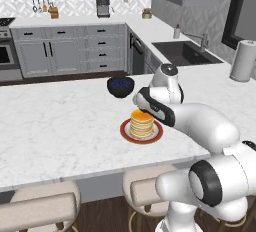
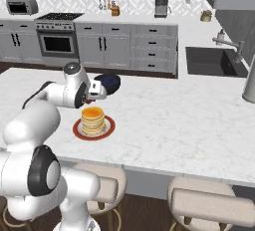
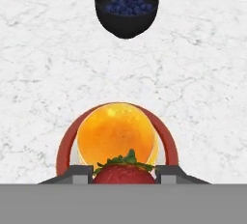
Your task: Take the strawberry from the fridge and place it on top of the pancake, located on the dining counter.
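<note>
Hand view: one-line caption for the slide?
Gripper holds strawberry above pancake on red plate; blueberry bowl beyond.

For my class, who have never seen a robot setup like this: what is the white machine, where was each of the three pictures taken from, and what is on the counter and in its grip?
The white machine is a robot arm in a computer-rendered kitchen. Two pictures come from cameras behind the arm, one on its left, one on its right. The third looks out from the hand itself. On the white marble dining counter sits a red plate with a pancake stack, and behind it a dark bowl of blueberries. The claw is shut on a strawberry, held just above the pancake.
</note>
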Controlling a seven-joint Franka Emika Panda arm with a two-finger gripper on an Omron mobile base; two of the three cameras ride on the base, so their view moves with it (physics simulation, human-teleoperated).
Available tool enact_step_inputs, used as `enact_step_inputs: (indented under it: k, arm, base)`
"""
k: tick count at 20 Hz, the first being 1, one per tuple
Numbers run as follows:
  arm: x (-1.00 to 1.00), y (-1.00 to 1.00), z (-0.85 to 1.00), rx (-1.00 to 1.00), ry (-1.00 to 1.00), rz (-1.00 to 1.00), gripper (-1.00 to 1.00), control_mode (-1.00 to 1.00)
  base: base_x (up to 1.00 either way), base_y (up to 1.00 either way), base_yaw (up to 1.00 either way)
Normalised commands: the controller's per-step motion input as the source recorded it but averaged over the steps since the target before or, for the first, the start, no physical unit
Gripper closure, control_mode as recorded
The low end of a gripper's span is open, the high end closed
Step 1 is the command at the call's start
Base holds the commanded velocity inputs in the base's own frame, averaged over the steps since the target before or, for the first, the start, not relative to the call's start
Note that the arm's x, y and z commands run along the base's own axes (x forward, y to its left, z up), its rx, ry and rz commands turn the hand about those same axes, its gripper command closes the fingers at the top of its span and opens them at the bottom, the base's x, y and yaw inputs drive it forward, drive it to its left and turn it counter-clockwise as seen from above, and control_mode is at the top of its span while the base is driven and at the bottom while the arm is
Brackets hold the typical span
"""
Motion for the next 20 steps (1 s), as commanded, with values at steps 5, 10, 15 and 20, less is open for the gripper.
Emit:
enact_step_inputs:
  k: [5,10,15,20]
  arm:
    - [0.44,0.06,-0.24,0.00,0.00,-0.01,1.00,-1.00]
    - [0.00,0.01,-0.29,0.00,0.00,-0.05,1.00,-1.00]
    - [0.01,0.14,-0.19,0.00,0.00,-0.01,1.00,-1.00]
    - [0.08,0.04,-0.31,0.00,0.00,0.00,1.00,-1.00]
  base:
    - [0.00,0.00,0.00]
    - [0.00,0.00,0.00]
    - [0.00,0.00,0.00]
    - [0.00,0.00,0.00]
